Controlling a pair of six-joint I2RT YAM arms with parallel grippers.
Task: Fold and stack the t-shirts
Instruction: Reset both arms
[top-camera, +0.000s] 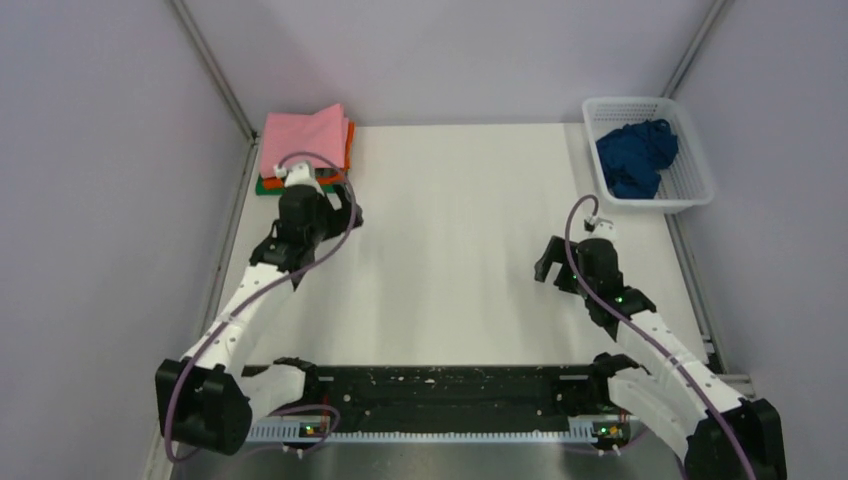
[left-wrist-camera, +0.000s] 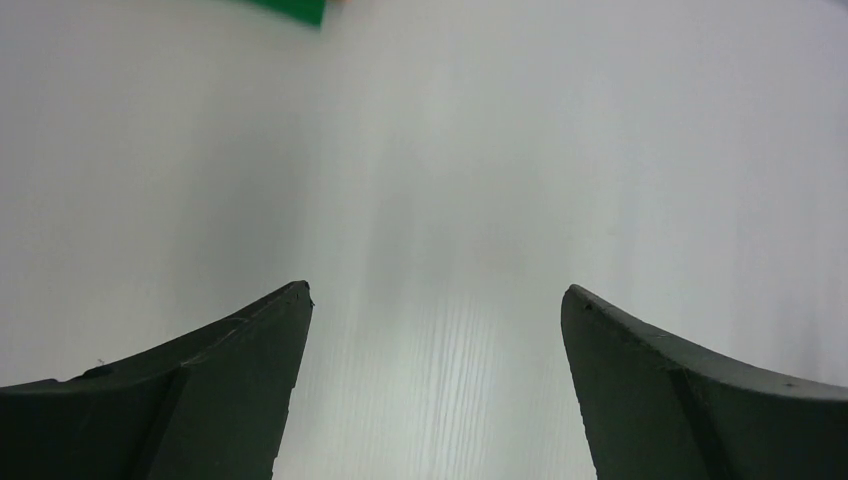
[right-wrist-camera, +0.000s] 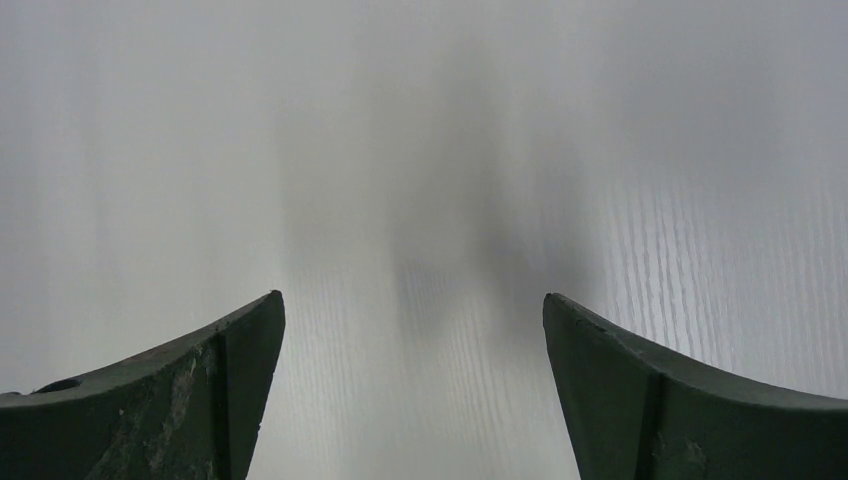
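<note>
A folded stack of t-shirts sits at the table's back left corner, with a pink t-shirt (top-camera: 305, 138) on top, an orange one (top-camera: 349, 140) under it and a green one (top-camera: 266, 185) at the bottom. My left gripper (top-camera: 312, 222) hovers just in front of the stack, open and empty. In the left wrist view my left gripper (left-wrist-camera: 435, 290) has only bare table between its fingers, and the green t-shirt's corner (left-wrist-camera: 290, 8) shows at the top edge. A crumpled dark blue t-shirt (top-camera: 637, 155) lies in the basket. My right gripper (top-camera: 590, 272) (right-wrist-camera: 412, 297) stands open over bare table.
The white lattice basket (top-camera: 702, 188) stands at the back right corner. Grey walls with metal posts close in the table on the left, back and right. A black rail (top-camera: 440, 392) between the arm bases runs along the near edge.
</note>
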